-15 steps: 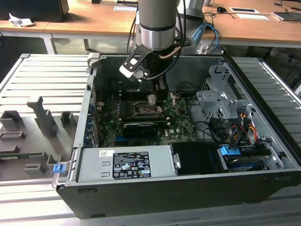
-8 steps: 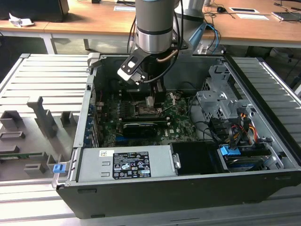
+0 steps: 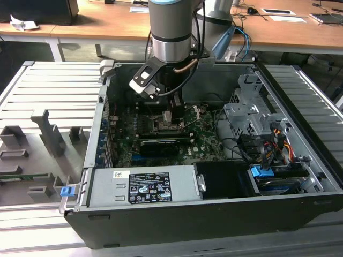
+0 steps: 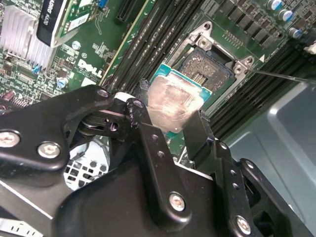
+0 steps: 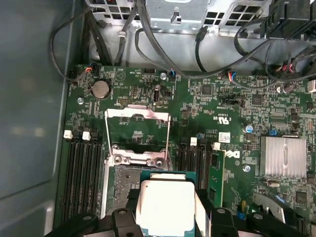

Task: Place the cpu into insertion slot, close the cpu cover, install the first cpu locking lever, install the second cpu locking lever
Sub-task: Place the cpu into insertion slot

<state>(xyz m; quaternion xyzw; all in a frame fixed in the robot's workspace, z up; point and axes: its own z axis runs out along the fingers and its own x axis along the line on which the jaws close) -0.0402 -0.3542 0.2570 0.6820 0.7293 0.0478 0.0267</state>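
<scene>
Gripper [image 4: 170,118] pinches the cpu [image 5: 165,205] by its edges over the insertion slot [image 4: 210,69], cpu cover [image 5: 137,113] flipped open.

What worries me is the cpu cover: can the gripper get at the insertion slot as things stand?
Probably yes. The cpu cover stands swung open off the insertion slot, whose dark recess lies bare. The gripper, fingers shut on the cpu, hangs close by it with nothing between.

The end effector [image 4: 169,110] covers one edge of the cpu [image 4: 177,98].
</scene>
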